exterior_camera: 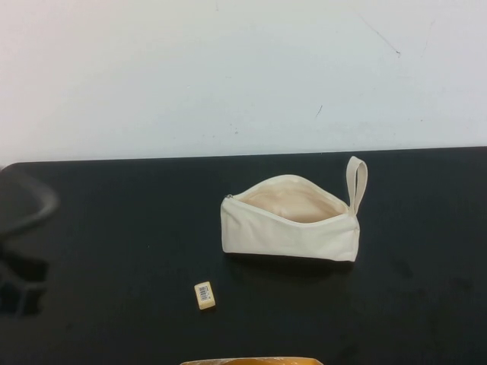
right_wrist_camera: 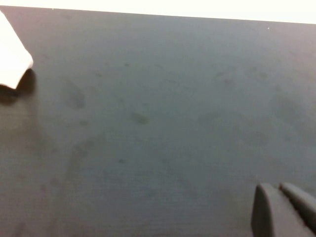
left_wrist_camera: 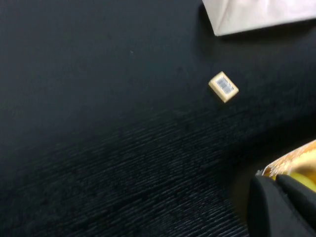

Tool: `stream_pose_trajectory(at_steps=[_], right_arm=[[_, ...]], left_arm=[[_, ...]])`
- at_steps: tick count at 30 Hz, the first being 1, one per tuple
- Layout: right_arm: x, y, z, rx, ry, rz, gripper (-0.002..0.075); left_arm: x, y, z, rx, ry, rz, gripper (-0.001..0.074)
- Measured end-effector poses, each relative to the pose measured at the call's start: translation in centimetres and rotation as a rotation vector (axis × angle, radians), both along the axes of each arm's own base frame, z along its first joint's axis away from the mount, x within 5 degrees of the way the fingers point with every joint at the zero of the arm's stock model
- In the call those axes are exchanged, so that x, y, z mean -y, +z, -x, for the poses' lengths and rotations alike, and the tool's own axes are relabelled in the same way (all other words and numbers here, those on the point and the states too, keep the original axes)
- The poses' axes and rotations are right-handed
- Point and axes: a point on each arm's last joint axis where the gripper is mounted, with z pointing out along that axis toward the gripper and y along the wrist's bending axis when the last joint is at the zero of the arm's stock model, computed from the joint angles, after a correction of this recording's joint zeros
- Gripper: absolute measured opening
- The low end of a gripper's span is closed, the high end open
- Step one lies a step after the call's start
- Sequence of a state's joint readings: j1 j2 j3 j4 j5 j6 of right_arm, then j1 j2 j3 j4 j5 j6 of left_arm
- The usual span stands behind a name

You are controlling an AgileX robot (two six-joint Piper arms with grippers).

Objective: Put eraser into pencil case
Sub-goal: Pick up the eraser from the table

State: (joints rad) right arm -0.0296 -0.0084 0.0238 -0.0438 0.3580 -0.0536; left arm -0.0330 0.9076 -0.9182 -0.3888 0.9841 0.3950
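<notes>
Cream eraser (exterior_camera: 204, 295), barcode-labelled, near open pencil case (exterior_camera: 289, 228); both grippers unseen overhead.

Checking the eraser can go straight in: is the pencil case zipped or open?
Open. The case gapes along its top, beige lining showing. The eraser lies outside, in front. Left tool and right tool are off it.

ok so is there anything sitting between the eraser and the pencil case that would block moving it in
Nothing visible does. The eraser lies alone on the black table, with bare surface between it and the pencil case, whose zip mouth is open. The left gripper hangs above the table near the eraser; the right gripper is over bare table.
</notes>
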Motion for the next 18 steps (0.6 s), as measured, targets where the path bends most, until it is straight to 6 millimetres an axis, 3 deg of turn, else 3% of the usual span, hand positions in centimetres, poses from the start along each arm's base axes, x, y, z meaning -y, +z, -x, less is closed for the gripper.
stream_pose_trajectory(at_steps=[8,18], right_arm=[[0.0,0.0,0.0,0.0,0.0,0.0,-0.0001],[0.0,0.0,0.0,0.0,0.0,0.0,-0.0001]], left_arm=[[4.7,-1.6,-5.7,-0.152,-0.171,-0.15,-0.0001],[12.4,-7.0,-10.5,-0.251,-0.262,-0.383,0.0001]])
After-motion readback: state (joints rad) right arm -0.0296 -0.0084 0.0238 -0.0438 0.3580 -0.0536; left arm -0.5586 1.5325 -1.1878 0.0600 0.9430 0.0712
